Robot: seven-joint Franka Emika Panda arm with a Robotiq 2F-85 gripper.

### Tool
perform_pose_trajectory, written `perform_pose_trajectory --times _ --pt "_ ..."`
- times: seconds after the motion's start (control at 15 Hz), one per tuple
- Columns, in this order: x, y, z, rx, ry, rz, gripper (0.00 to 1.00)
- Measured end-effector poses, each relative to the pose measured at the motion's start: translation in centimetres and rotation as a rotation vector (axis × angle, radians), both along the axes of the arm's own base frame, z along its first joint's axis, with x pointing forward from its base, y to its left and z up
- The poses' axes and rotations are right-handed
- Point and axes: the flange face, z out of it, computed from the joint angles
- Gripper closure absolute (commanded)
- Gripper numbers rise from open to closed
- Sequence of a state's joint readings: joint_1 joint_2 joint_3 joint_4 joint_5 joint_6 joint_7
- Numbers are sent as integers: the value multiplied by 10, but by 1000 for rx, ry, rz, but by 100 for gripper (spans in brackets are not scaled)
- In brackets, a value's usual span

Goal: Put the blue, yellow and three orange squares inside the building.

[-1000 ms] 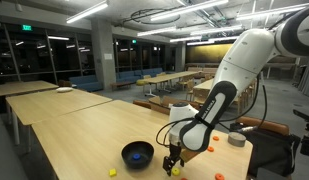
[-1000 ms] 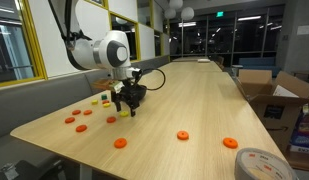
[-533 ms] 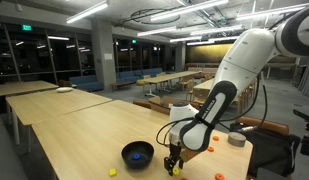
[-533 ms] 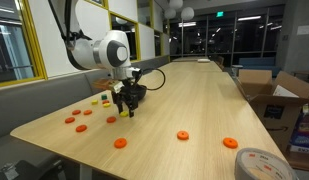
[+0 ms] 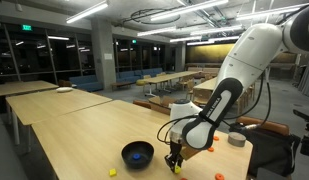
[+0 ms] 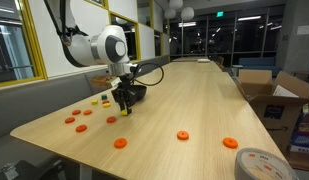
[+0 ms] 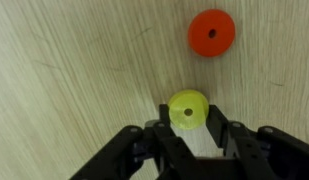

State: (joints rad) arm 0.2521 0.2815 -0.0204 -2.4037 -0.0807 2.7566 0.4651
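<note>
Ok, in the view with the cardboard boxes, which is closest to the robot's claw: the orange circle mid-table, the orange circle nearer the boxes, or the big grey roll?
1. The orange circle mid-table: nearest the gripper, out in the open.
2. The orange circle nearer the boxes: further along, by the edge.
3. The grey roll: farthest, at the near corner.

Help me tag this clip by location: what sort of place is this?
Probably a large shared hall, like a campus cafeteria or study commons, at night: long wooden tables in rows, more tables and chairs behind, ceiling strip lights and dark windows.
</note>
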Motion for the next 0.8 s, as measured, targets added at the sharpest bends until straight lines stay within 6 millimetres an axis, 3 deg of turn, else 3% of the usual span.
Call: perform_pose_trajectory --times 0.2,0.6,0.8 --pt "2 4 26 -18 -57 -5 75" --pt "13 12 99 -26 -247 -7 75" --pt "24 15 118 7 -326 -7 75"
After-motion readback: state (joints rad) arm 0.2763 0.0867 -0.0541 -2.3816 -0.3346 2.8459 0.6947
